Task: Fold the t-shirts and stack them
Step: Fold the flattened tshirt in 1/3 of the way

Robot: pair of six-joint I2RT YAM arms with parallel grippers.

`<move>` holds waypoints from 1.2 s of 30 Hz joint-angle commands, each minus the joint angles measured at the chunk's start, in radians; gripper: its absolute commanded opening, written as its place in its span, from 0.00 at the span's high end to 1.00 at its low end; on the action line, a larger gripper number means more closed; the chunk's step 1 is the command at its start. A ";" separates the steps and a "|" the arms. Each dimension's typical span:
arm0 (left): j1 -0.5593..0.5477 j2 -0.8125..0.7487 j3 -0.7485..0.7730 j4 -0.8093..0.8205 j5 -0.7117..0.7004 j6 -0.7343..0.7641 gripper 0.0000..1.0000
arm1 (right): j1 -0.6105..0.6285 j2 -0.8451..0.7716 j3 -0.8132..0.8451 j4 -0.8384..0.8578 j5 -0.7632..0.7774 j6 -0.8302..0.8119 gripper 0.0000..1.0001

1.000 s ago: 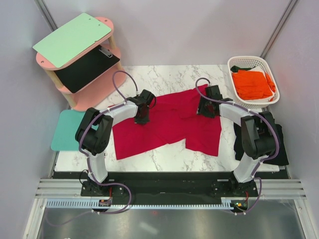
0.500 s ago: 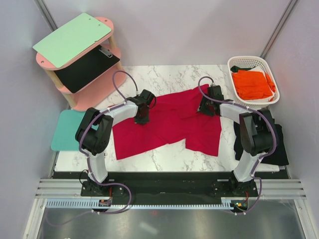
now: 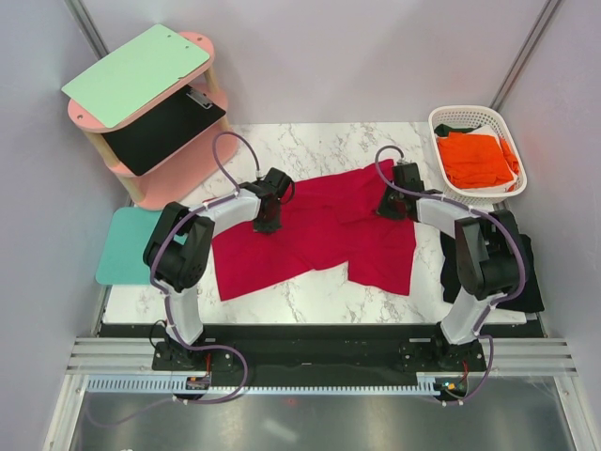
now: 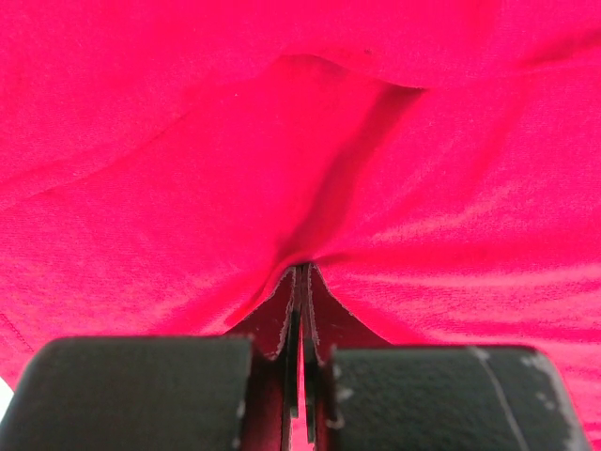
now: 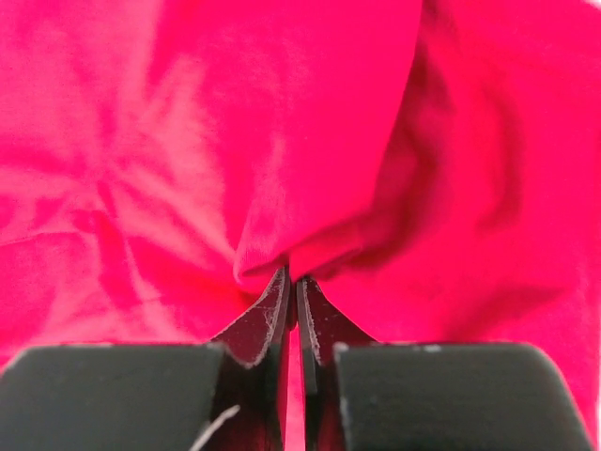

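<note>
The left end effector (image 4: 299, 274) is closed tight, its two fingers pressed together on a pinch of the crimson t-shirt (image 3: 315, 235), which puckers up into the tips in the left wrist view. The right end effector (image 5: 291, 280) is closed to a sliver, with a small fold of the same red cloth caught between its tips. From above, the left one grips the shirt well in from its left edge and the right one grips it in from its right edge. The shirt lies spread and rumpled across the middle of the marble counter (image 3: 319, 141), between the two arms. The orange t-shirt (image 3: 474, 158) sits folded in the white basket (image 3: 449, 115) at the far right corner. The black t-shirt (image 3: 531, 282) lies at the counter's right edge, partly hidden behind the right arm. A teal mat (image 3: 120, 246) lies at the left edge, and a mint-green board (image 3: 136, 73) rests on top of a pink shelf (image 3: 192, 162)
</note>
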 commanded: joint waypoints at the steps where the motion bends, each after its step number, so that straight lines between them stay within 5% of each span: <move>1: 0.017 0.087 -0.028 -0.040 -0.060 -0.007 0.98 | -0.001 -0.115 0.000 -0.037 0.012 -0.021 0.90; 12: 0.016 0.095 -0.015 -0.057 -0.073 -0.010 0.98 | 0.001 -0.193 -0.089 -0.161 -0.006 -0.044 0.89; 15: 0.017 0.097 -0.010 -0.063 -0.074 -0.010 0.98 | 0.004 -0.208 -0.111 -0.167 -0.064 -0.047 0.75; 16: 0.017 0.097 -0.008 -0.065 -0.073 -0.010 0.98 | 0.004 -0.215 -0.112 -0.169 -0.066 -0.053 0.60; 21: 0.009 0.055 -0.016 -0.063 -0.079 -0.002 0.95 | 0.004 -0.275 -0.087 -0.129 -0.005 -0.074 0.20; 26: -0.014 -0.005 -0.018 -0.053 -0.100 0.009 0.95 | 0.008 -0.171 0.015 -0.067 0.015 -0.110 0.02; 34: -0.029 -0.081 -0.004 -0.048 -0.134 0.041 0.94 | 0.077 0.132 0.323 -0.040 0.037 -0.163 0.07; 35: -0.029 -0.087 -0.002 -0.050 -0.137 0.044 0.94 | 0.085 0.182 0.348 -0.040 0.032 -0.169 0.15; 36: -0.029 -0.092 -0.002 -0.050 -0.145 0.047 0.94 | 0.083 0.207 0.395 -0.040 0.023 -0.177 0.48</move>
